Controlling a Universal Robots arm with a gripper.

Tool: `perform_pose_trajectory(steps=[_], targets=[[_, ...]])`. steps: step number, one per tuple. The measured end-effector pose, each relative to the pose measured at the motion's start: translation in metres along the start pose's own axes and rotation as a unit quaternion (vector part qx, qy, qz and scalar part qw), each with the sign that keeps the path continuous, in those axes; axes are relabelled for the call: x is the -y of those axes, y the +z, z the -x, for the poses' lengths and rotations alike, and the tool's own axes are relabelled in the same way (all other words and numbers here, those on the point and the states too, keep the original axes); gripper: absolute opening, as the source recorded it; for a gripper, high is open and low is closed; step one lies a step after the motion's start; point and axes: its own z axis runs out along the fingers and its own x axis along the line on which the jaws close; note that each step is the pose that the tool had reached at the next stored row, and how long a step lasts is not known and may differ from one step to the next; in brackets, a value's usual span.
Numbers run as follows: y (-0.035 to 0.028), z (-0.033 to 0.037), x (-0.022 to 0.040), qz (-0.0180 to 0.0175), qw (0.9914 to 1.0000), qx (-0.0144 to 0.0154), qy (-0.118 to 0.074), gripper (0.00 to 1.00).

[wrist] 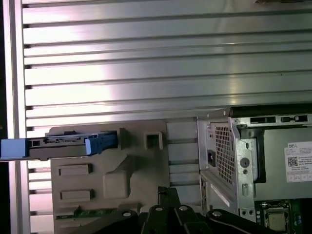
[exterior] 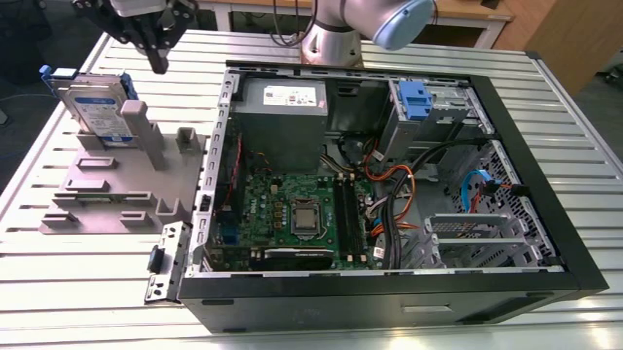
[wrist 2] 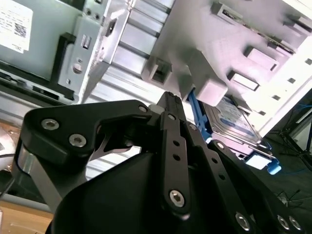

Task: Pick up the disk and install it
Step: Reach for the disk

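- Clearly the job has hardly started: the disk stands on edge in the grey holder on the slatted table, well apart from the bays of the open computer case.
- The gripper hangs above the holder, near the disk's upper edge but not touching it. Its fingers look pressed together with nothing between them. Both wrist views agree, the tips meeting over the holder.
- Picking up and installing are both left to do, by my reckoning.
- The holder carries the disk in a slot at one end. In the first wrist view the disk shows edge-on with its blue rails poking out either side. A small green board lies in another recess.
- The case lies on its side with the panel off. Inside I can see the motherboard, a grey power supply with a white sticker, loose orange and black cables, and a blue latch beside the metal drive cage at the far corner.
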Motion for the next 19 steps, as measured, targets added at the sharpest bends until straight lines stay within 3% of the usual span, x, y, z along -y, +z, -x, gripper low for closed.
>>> perform_pose_trajectory(steps=[12, 19], targets=[[0.0029, -0.0433, -0.0011, -0.0003, 0.99999, -0.0046, 0.000, 0.11], [0.0041, -0.0600, -0.0006, -0.0004, 0.99998, -0.0061, 0.000, 0.11]])
